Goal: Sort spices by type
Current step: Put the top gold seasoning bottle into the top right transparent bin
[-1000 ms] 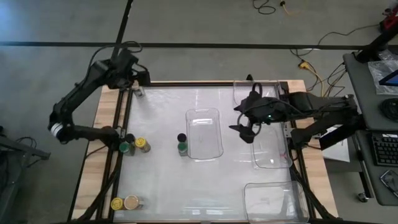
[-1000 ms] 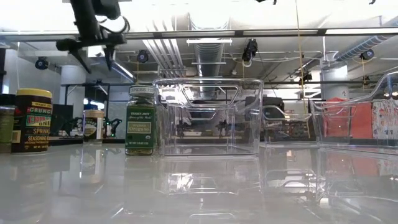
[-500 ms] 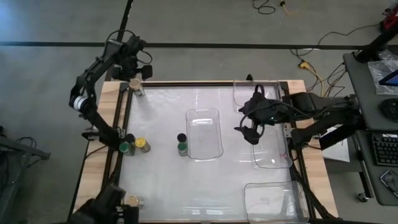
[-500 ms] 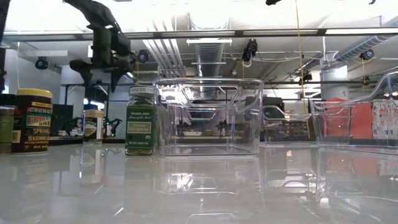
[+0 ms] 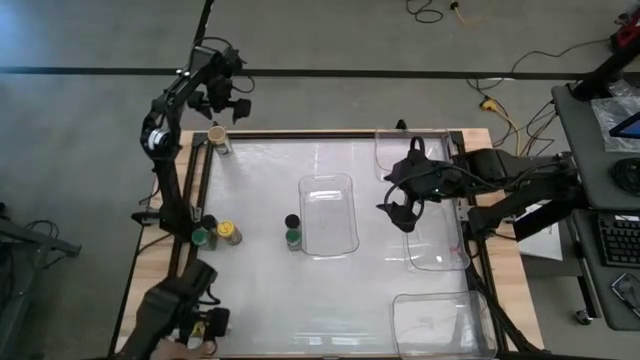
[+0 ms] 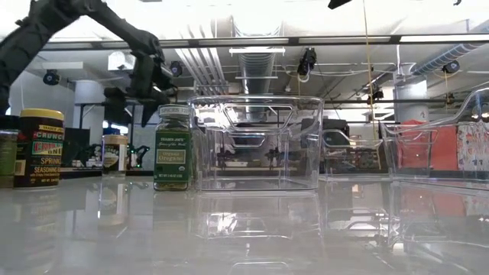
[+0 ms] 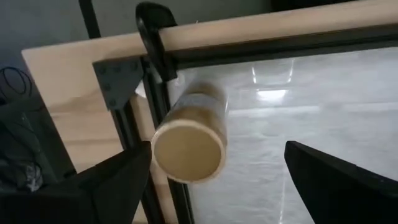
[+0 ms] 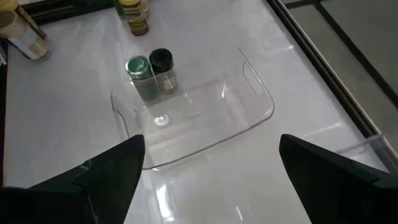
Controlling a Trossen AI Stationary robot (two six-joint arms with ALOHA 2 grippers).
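My left gripper (image 5: pixel 224 97) is open and empty, beyond the table's far left corner. It faces a tan-lidded spice jar (image 5: pixel 218 138) standing there, which also shows in the left wrist view (image 7: pixel 189 148). My right gripper (image 5: pixel 398 205) is open and empty, high over the right side of the table. A black-lidded jar (image 5: pixel 292 221) and a green-lidded jar (image 5: pixel 293 238) stand left of the centre tray (image 5: pixel 330 190). Green, black and yellow-lidded jars (image 5: pixel 216 233) stand at the left edge.
Clear plastic trays stand at the centre, the right (image 5: pixel 440 245), the far right (image 5: pixel 385 150) and the near right (image 5: pixel 440 325). A dark shape (image 5: pixel 178 305) lies over the near left corner, beside a yellow-lidded jar (image 5: pixel 192 345). A black frame (image 5: pixel 350 133) rims the table.
My left gripper has gone from beside the tan-lidded jar toward the far edge and past it, staying open, with its arm stretched out. A dark shape has come in over the near left corner and covers most of the two jars there.
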